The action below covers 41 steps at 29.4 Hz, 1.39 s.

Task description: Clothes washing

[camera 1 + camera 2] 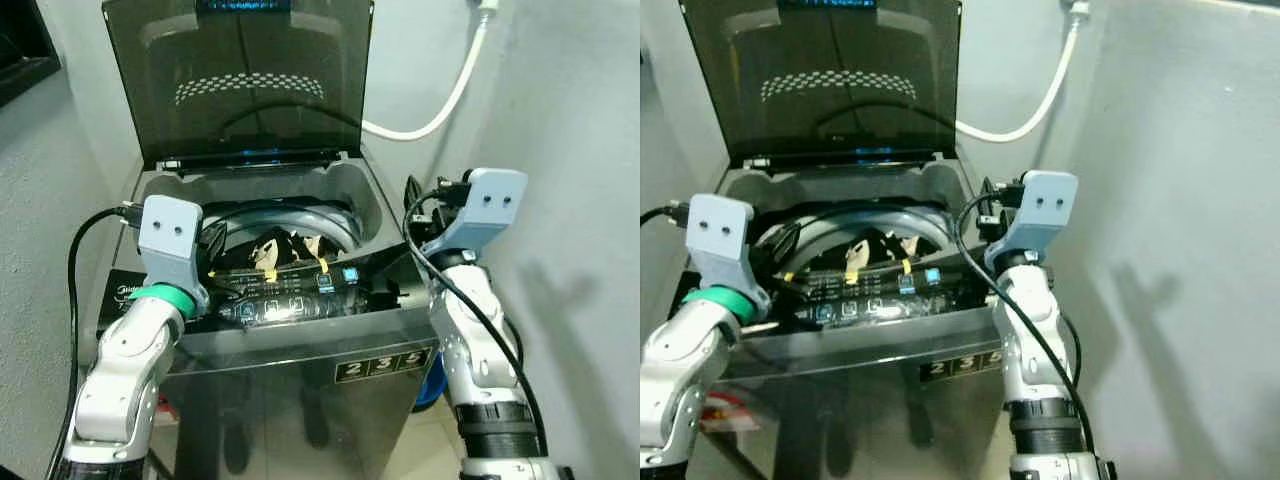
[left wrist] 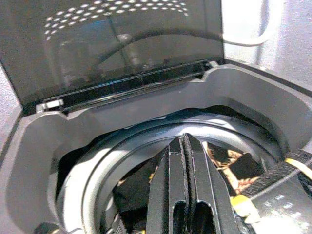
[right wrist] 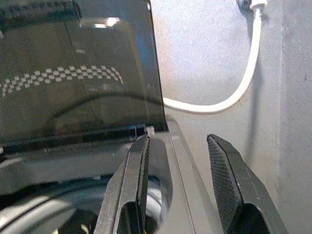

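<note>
A grey top-loading washing machine [image 1: 300, 400] stands before me with its dark tinted lid [image 1: 240, 80] raised. Inside the drum [image 2: 146, 141] lie dark and tan patterned clothes [image 1: 285, 245]. My left gripper [image 2: 184, 139] hovers over the front left of the drum opening, shut, with nothing between its fingers. The clothes [image 2: 234, 168] lie below and beside it. My right gripper [image 3: 178, 141] is held over the machine's right rim, open and empty, pointing towards the lid's edge and the back wall.
The control panel [image 1: 290, 300] with lit icons runs along the machine's front edge. A white hose [image 1: 440, 100] hangs in a loop on the back wall. A grey wall [image 1: 570, 150] stands close on the right. Something blue [image 1: 432, 380] sits low beside the machine.
</note>
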{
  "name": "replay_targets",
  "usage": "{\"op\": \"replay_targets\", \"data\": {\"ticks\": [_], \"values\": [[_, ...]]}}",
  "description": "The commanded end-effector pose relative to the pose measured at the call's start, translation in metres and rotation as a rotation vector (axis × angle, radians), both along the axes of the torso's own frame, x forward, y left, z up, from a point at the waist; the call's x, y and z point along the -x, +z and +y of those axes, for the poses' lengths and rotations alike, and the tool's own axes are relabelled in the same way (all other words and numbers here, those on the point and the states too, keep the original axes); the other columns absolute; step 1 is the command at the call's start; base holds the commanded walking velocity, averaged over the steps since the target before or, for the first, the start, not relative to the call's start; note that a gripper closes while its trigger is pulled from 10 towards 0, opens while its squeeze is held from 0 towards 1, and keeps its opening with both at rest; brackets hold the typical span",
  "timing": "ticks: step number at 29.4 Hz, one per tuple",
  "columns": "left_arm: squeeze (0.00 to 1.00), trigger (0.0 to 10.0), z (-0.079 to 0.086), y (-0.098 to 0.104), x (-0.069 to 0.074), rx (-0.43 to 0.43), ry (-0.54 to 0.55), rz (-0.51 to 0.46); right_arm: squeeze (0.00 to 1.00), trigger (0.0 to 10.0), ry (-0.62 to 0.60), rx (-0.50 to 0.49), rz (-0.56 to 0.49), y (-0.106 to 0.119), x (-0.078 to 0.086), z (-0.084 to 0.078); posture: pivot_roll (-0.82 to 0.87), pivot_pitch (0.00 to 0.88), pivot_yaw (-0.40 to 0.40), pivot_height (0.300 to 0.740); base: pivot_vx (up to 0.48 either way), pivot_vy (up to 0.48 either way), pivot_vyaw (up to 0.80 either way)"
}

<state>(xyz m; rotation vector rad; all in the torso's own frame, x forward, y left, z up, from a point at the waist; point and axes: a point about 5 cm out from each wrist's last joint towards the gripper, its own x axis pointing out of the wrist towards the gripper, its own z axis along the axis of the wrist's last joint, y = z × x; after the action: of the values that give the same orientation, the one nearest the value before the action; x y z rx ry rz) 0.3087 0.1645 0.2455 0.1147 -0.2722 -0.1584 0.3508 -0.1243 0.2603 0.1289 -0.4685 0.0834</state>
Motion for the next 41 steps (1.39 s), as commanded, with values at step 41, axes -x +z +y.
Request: {"op": "replay_targets", "data": {"ticks": [41], "values": [[0.00, 10.0, -0.015, -0.021, 0.015, 0.023, -0.002, -0.001, 0.00, 10.0, 0.073, 0.120, 0.116, -0.022, 0.012, 0.018, -0.02, 0.003, -0.020, 0.740, 0.000, 0.000, -0.05]]}}
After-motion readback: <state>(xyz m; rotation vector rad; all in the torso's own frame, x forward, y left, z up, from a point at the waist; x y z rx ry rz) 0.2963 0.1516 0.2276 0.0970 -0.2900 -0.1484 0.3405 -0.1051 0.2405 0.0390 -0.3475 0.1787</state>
